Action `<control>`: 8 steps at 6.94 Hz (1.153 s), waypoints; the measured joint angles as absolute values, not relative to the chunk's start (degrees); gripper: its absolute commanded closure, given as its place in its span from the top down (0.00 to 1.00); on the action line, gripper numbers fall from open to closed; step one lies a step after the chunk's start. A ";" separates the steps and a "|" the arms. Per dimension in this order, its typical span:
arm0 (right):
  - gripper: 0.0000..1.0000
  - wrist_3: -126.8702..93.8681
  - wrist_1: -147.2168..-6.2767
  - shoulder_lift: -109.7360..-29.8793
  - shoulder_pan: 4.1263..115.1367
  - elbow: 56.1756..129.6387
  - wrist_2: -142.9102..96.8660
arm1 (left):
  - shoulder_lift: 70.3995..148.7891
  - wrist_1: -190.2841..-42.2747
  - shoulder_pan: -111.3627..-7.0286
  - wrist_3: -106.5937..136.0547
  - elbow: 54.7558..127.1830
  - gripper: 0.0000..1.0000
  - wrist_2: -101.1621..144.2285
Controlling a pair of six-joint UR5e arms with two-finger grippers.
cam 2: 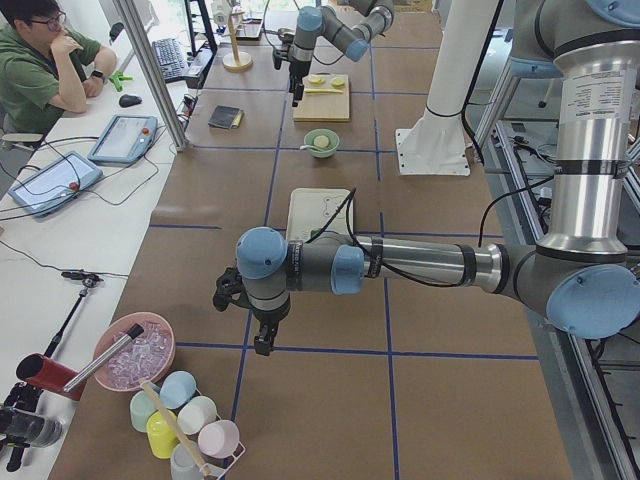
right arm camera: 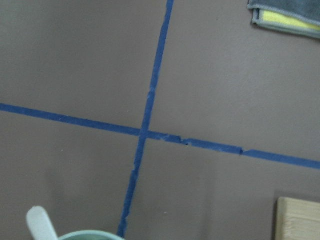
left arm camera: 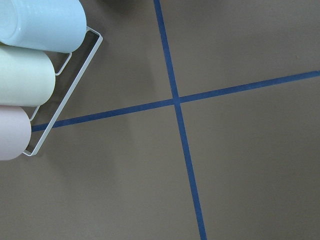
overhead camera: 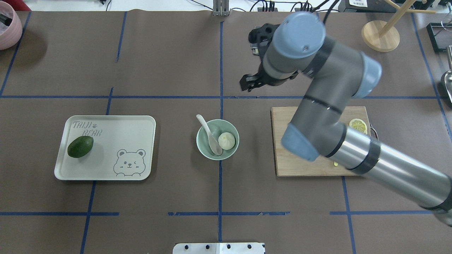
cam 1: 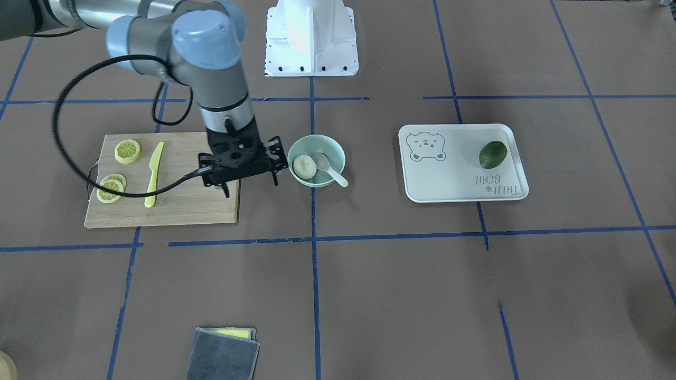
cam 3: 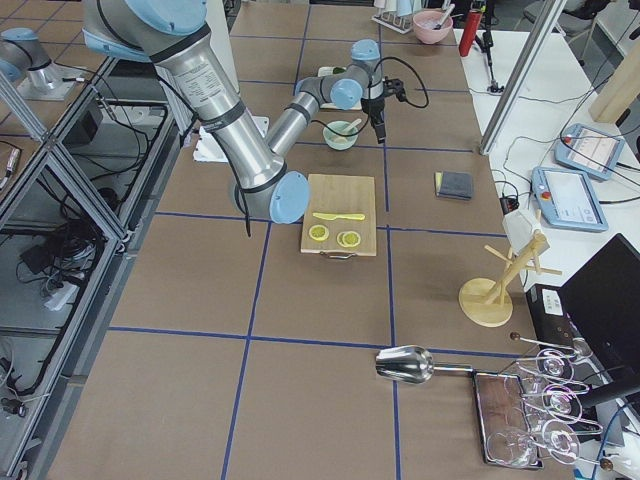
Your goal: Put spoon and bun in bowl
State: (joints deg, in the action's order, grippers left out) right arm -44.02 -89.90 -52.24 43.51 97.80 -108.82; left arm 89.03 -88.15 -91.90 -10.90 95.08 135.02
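Note:
The pale mint-green bowl (cam 1: 323, 139) stands at the table's middle and holds the white bun (cam 1: 304, 166) and the off-white spoon (cam 1: 330, 169). The spoon's handle sticks out over the rim. In the overhead view the bowl (overhead camera: 203, 145), bun (overhead camera: 226, 140) and spoon (overhead camera: 208, 131) show the same. My right gripper (cam 1: 251, 186) hangs open and empty just beside the bowl, over bare table. The right wrist view shows the spoon's handle tip (right arm camera: 40, 222) and the bowl's rim. My left gripper (cam 2: 262, 342) hangs far from the bowl; I cannot tell whether it is open or shut.
A wooden cutting board (cam 1: 185, 208) holds lemon slices (cam 1: 128, 151) and a yellow knife (cam 1: 153, 174). A cream bear-print tray (cam 1: 449, 179) holds an avocado (cam 1: 493, 154). A grey cloth (cam 1: 224, 353) lies at the operators' edge. Cups in a rack (left arm camera: 30, 80) sit below the left wrist.

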 measured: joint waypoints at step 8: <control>1.00 1.18 -88.93 -85.04 82.18 95.42 -129.66 | 88.58 -88.23 -91.86 -11.07 95.03 1.00 135.61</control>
